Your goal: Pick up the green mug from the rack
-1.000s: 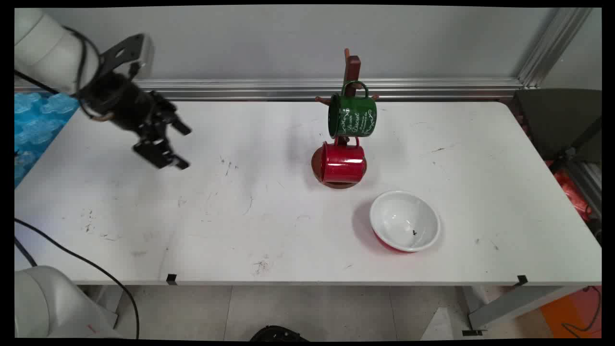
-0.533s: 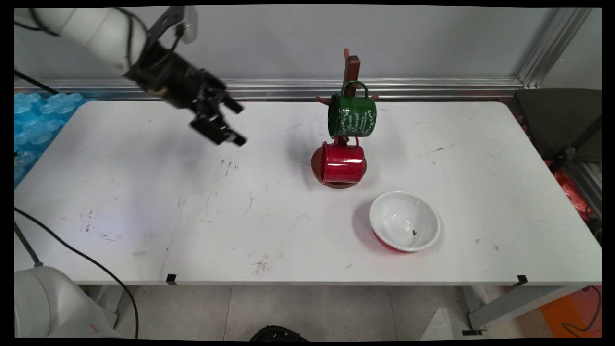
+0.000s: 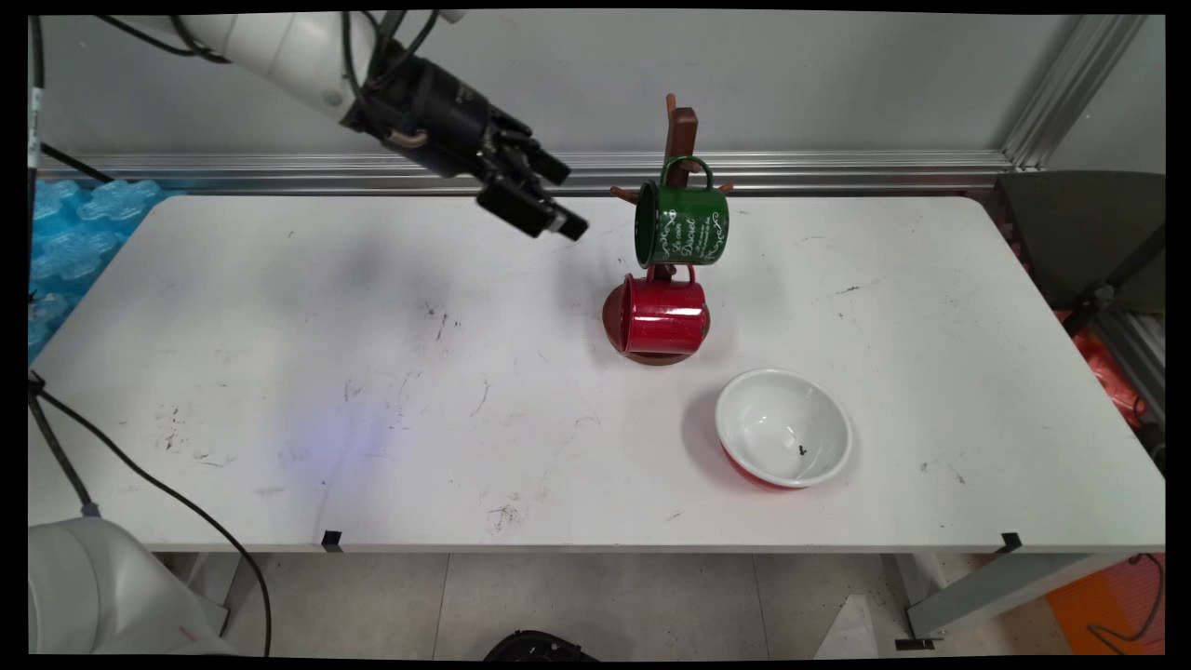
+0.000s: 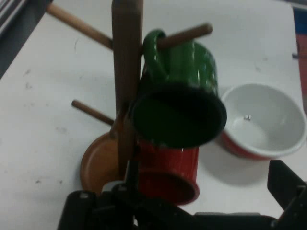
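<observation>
On the near right of the scuffed white table [image 3: 279, 372] sits a round bowl, white inside and red outside [image 3: 783, 439], upright and open to the ceiling, with a small dark speck on its inner wall. It stands apart from everything else.

Just beyond it, toward the middle of the table, stands a brown wooden mug tree with a round base and an upright post carrying slanted pegs [image 3: 684, 130]. A glossy red enamel mug [image 3: 662, 314] hangs low on it, handle up on a lower peg, its body down by the base. Above that hangs a dark green enamel mug with white lettering [image 3: 681, 223], its handle hooked over an upper peg — in the hand view its open mouth faces the camera and hides the top of the red mug below.

Farther back and to the left, the black two-finger gripper [image 3: 556, 199] hangs in the air above the far part of the table, near the green mug but clear of it — pointing toward the mug tree. Its fingers are spread apart and hold nothing. Behind runs a grey wall with an aluminium rail [image 3: 837, 167] along the table's far edge.
</observation>
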Robot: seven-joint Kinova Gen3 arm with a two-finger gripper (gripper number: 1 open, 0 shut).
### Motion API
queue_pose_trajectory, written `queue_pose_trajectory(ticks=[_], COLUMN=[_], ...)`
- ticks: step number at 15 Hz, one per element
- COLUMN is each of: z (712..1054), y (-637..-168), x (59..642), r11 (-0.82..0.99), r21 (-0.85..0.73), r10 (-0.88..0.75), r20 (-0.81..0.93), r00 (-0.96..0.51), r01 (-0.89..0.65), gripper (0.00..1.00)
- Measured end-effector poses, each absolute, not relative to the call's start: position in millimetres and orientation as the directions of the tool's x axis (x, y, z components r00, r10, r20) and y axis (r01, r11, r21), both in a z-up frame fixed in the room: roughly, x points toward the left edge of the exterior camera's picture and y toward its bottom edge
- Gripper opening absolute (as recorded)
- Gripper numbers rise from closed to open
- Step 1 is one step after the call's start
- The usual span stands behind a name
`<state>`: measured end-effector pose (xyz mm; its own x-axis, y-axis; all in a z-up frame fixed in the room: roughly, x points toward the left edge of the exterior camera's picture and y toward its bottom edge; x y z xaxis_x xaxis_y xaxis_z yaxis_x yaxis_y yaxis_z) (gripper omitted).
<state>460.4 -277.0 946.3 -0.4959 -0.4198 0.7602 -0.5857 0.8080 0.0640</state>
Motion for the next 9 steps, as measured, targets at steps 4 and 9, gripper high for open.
queue_pose_trajectory(ticks=[4,9], z=[934,915], y=[-279,-279], x=[445,427], r11=[0.800,0.801], r21=[0.103,0.131], r10=[-0.430,-0.429], r20=[0.786,0.807], r00=[-0.444,-0.407], r01=[-0.591,-0.584], gripper=[1.00,1.00])
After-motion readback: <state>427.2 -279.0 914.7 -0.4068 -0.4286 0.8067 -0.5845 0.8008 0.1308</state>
